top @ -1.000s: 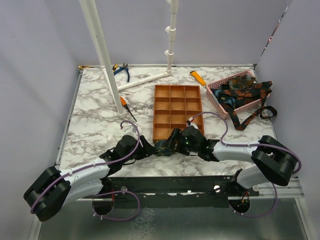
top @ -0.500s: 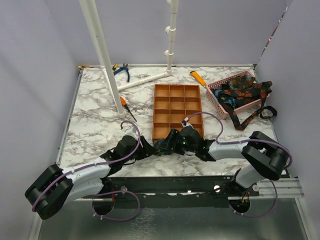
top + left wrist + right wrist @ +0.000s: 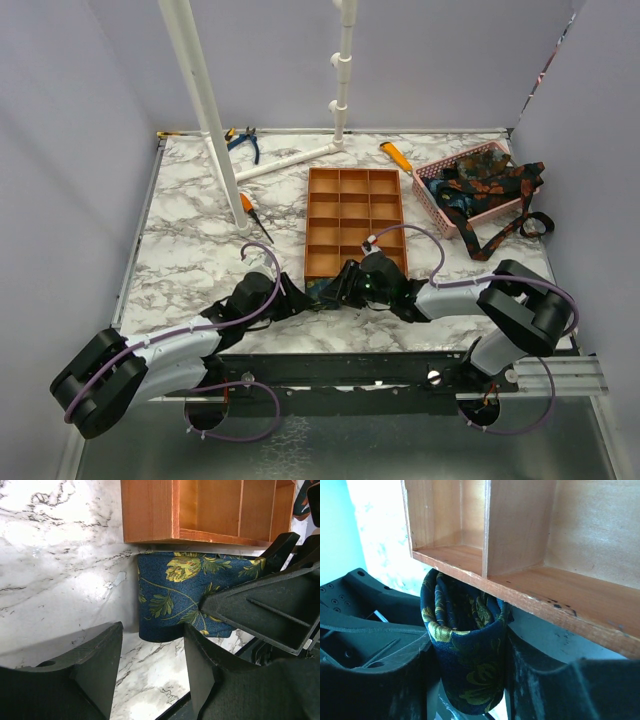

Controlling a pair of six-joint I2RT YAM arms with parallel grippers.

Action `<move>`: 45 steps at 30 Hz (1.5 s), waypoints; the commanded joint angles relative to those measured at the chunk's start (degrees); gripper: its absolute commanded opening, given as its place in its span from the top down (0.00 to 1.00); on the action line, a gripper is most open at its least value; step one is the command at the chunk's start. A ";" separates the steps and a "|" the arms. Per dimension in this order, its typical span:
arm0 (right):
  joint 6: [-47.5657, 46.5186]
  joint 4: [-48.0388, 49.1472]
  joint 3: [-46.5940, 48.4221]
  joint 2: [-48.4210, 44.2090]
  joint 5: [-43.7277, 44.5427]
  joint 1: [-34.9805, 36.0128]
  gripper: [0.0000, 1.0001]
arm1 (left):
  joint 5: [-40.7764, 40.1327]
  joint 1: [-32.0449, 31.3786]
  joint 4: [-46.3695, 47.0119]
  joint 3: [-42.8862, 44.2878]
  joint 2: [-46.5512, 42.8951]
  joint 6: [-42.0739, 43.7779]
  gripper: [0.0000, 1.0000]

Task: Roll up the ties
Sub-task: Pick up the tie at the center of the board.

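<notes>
Swung inward since the earlier frame, the right arm (image 3: 520, 310) is bent nearer the centre. On the marble table (image 3: 190, 250), an orange tray (image 3: 355, 215) is flanked by a pink basket (image 3: 430, 192) heaped with loose ties (image 3: 480, 180). The left gripper (image 3: 152, 628) is held spread. The rolled tie (image 3: 170, 595), set against the tray's near wall, is pinched by the right gripper (image 3: 467, 645).

No readable text, label, brand, number or sign shows in any view.
</notes>
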 commanded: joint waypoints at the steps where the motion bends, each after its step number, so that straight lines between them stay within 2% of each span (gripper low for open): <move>1: -0.74 1.35 -1.25 1.23 -1.52 0.39 0.59 | 1.34 0.29 1.27 -1.08 0.00 -0.47 0.47; 4: -1.11 2.04 -1.35 0.97 -1.87 0.50 0.70 | 1.58 0.35 1.32 -1.22 -0.23 -0.58 0.47; 8: -1.82 2.82 -1.50 0.03 -2.41 0.67 0.89 | 2.34 0.29 1.26 -1.23 -1.27 -1.12 0.47; 11: -2.32 1.81 -1.43 -2.11 -2.54 0.61 0.99 | 3.04 0.27 0.43 -1.01 -3.32 -1.78 0.47; 19: -5.73 -10.10 -0.40 -16.72 -1.47 0.67 1.00 | 2.39 0.27 -10.82 3.89 -14.41 -1.45 0.46; 27: -12.37 -37.33 6.22 -36.78 5.59 -1.51 1.00 | -1.71 0.60 -20.92 11.99 -21.44 1.67 0.44; 32: -19.12 -59.50 17.72 -42.39 15.14 -2.86 1.00 | -6.46 0.71 -24.68 18.21 -18.30 7.17 0.42; 35: -21.69 -67.99 22.99 -42.92 21.63 -3.02 1.00 | -8.37 0.85 -24.89 21.14 -14.94 10.31 0.41; 42: -23.11 -77.63 29.65 -39.26 30.60 -4.24 1.00 | -12.66 0.80 -25.47 26.96 -3.41 18.06 0.37; 45: -24.99 -77.56 30.96 -36.82 29.43 -7.10 1.00 | -12.97 0.93 -26.12 29.51 1.88 19.71 0.34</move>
